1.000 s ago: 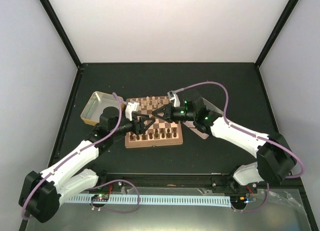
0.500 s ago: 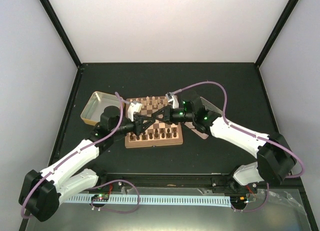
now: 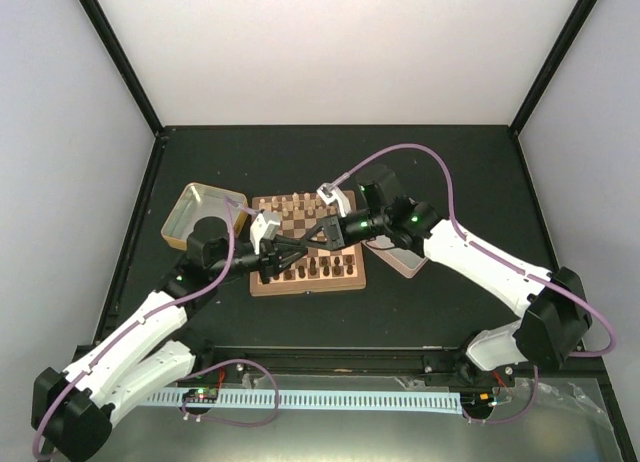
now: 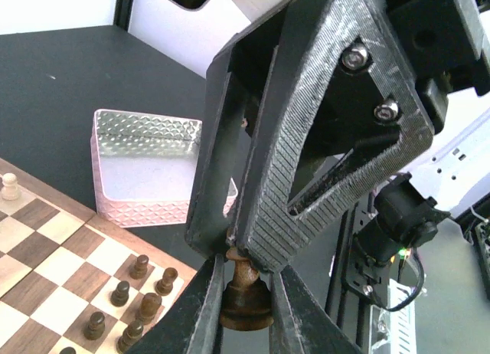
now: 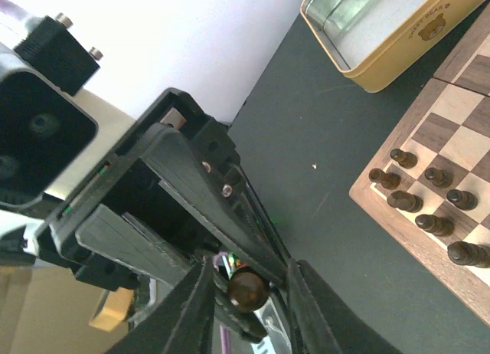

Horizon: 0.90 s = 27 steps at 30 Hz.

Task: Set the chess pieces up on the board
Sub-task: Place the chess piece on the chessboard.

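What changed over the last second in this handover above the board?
The left gripper closed on the dark chess piece that the right gripper had been holding; the right's fingers are still around it. Both grippers drifted toward the left arm's side. The board, the pieces standing on it, the gold tin and the pale tin stayed put.

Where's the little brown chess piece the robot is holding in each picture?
Left wrist: the held piece is at the bottom middle, pinched in the left gripper.
Right wrist: its round end is at the bottom middle, between the fingers of the right gripper.
Top external: too small to see; it is where the two grippers meet, over the board.
Shared landmark: the board, in all three views.
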Motion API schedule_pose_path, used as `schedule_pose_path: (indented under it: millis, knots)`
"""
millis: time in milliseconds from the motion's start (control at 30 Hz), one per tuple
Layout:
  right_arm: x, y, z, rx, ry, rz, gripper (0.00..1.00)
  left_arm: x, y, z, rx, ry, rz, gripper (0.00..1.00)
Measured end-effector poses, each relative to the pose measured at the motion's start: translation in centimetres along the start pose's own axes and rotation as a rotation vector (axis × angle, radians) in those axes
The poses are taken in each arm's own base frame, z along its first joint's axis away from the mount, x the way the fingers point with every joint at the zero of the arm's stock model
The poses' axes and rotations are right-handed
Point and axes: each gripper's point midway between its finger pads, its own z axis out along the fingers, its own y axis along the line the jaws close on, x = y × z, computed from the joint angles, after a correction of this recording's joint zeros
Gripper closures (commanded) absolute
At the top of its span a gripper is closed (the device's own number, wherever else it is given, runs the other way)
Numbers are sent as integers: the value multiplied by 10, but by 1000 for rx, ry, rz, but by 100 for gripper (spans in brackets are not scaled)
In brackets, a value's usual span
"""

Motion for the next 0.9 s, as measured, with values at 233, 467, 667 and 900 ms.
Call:
schedule_pose_path:
  millis: [233, 467, 667, 900]
  knots:
    - [7, 5, 0, -24, 62, -11, 98, 5, -5, -3, 14, 19, 15, 98]
    - [9, 0, 3, -8, 72, -15, 99, 10, 1, -5, -36, 36, -2, 34]
    - [-7, -33, 4, 202, -28, -65, 99, 2, 39, -27, -336, 3, -84, 27]
    - [-18, -82, 37, 532, -43, -158, 98, -23, 52, -98, -649, -218, -82, 22]
